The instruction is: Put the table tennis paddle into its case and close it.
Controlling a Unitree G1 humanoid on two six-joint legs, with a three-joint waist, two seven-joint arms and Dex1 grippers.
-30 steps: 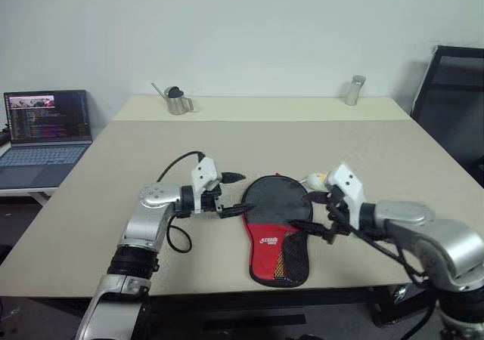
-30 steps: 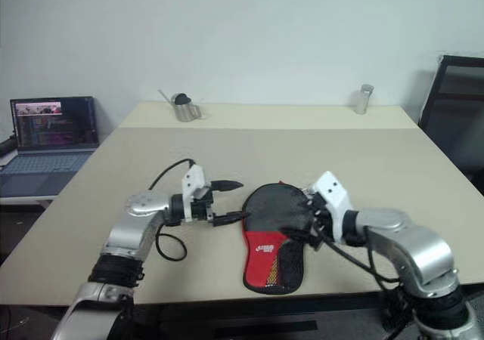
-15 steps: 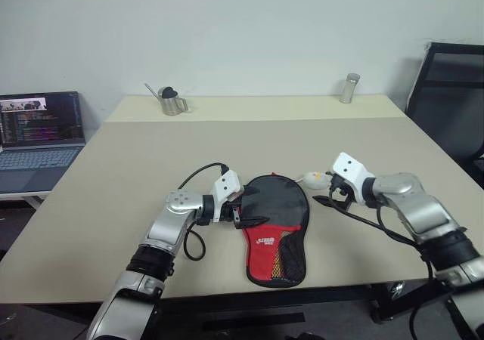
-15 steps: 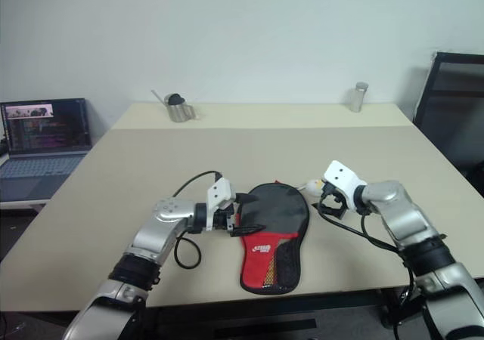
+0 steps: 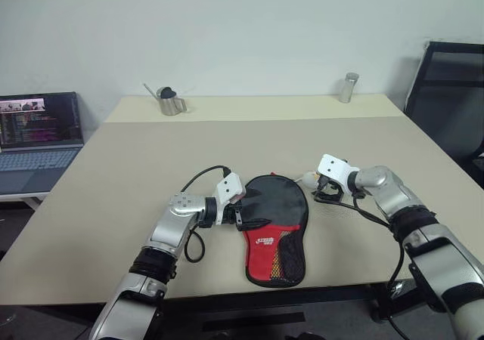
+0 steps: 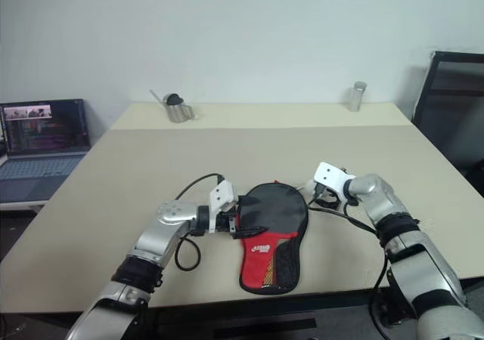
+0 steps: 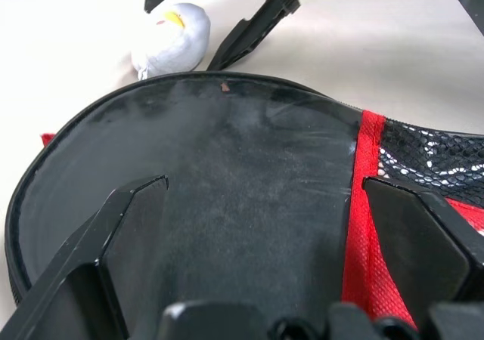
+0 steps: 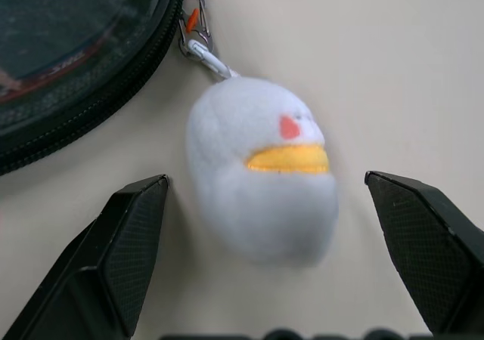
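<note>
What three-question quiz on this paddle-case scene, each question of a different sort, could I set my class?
1. True or false: the right tool is shut on the plush charm.
2. The charm is clipped to the: A) laptop B) case C) metal cup
3. Fill in: the left tool is open, one finger either side of the case's ____ fabric top.

Key: 1 false, its fingers stand open either side of the charm; 2 B; 3 black.

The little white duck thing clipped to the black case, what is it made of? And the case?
The duck charm looks like soft plush: fuzzy white surface, stitched yellow beak, hung on a shiny metal clip. The case looks like matte black fabric with a red woven panel and open mesh, edged by a zip.
</note>
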